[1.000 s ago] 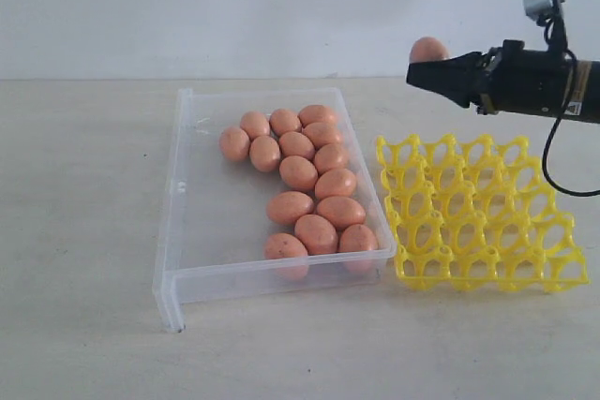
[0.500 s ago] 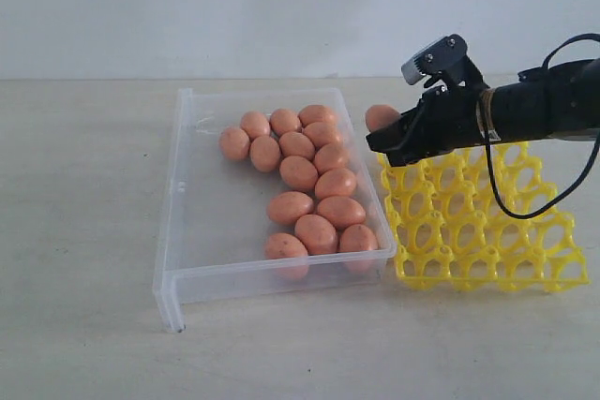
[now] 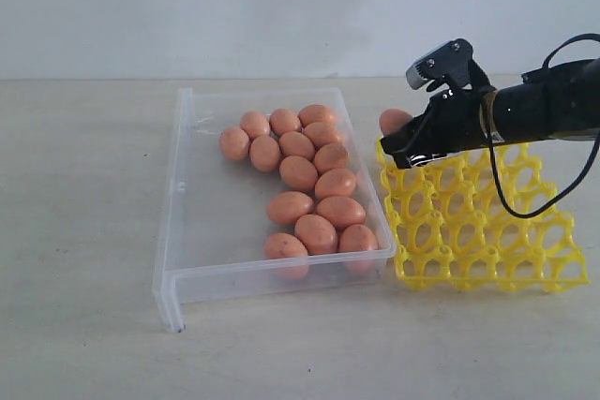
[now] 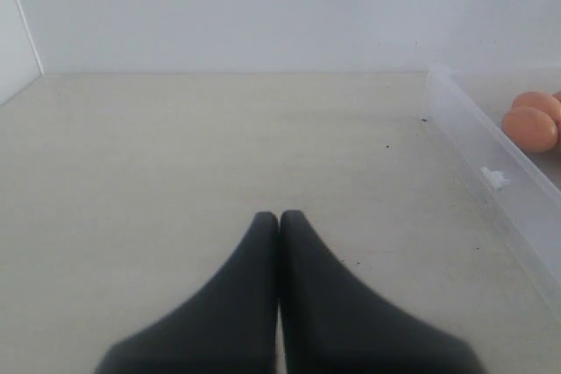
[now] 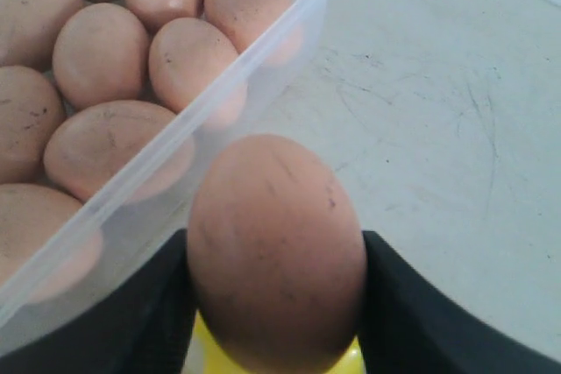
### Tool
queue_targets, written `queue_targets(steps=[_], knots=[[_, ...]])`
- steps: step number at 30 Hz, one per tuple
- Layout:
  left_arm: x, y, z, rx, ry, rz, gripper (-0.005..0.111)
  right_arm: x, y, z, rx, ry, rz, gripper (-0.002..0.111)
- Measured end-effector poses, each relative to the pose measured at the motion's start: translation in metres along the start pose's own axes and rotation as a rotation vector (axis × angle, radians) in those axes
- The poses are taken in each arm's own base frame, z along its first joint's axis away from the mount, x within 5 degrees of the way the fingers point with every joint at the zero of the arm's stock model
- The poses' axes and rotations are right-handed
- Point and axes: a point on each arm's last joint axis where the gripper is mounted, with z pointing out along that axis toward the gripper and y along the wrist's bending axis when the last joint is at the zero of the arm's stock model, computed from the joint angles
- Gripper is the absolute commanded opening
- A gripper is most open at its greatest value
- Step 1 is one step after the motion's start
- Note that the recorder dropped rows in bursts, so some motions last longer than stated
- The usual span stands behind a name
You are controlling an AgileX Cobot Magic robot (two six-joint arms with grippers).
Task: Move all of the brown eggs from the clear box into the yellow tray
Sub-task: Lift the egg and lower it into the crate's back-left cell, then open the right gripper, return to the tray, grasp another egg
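Observation:
Several brown eggs (image 3: 298, 172) lie along the right half of the clear box (image 3: 202, 222). My right gripper (image 3: 398, 142) is shut on one brown egg (image 3: 394, 121), holding it low over the back-left corner of the yellow tray (image 3: 478, 222), close to the box wall. In the right wrist view that egg (image 5: 276, 251) fills the gap between the black fingers (image 5: 149, 321), with a bit of yellow tray (image 5: 206, 352) showing under it. My left gripper (image 4: 279, 216) is shut and empty above bare table, left of the box wall (image 4: 491, 172).
The box stands just left of the tray, almost touching it. The right arm's black cable (image 3: 525, 203) hangs over the tray's back cups. A white wall (image 3: 281, 7) closes the back of the table.
My right gripper has come down and leftward with the egg, from high behind the tray to just over its back-left corner. The left gripper's earlier state is not shown.

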Motion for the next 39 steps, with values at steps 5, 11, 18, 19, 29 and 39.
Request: queue_targets(steps=[5, 11, 18, 19, 29, 39], knots=[[0.0, 0.0, 0.0, 0.0, 0.0, 0.0, -0.004, 0.0, 0.001, 0.0, -0.006, 0.002, -0.013, 0.035], [0.0, 0.0, 0.0, 0.0, 0.0, 0.0, -0.004, 0.001, 0.001, 0.0, -0.01, 0.006, -0.031, 0.06], [0.0, 0.0, 0.0, 0.0, 0.0, 0.0, -0.004, 0.001, 0.001, 0.0, -0.013, 0.009, -0.047, 0.066], [0.0, 0.0, 0.0, 0.0, 0.0, 0.0, -0.004, 0.001, 0.001, 0.0, -0.013, 0.009, -0.047, 0.066], [0.0, 0.0, 0.0, 0.0, 0.0, 0.0, -0.004, -0.065, 0.003, -0.05, 0.097, -0.24, 0.023, 0.0], [0.0, 0.0, 0.0, 0.0, 0.0, 0.0, -0.004, -0.122, 0.133, -0.045, 0.165, -0.127, -0.282, 0.003]])
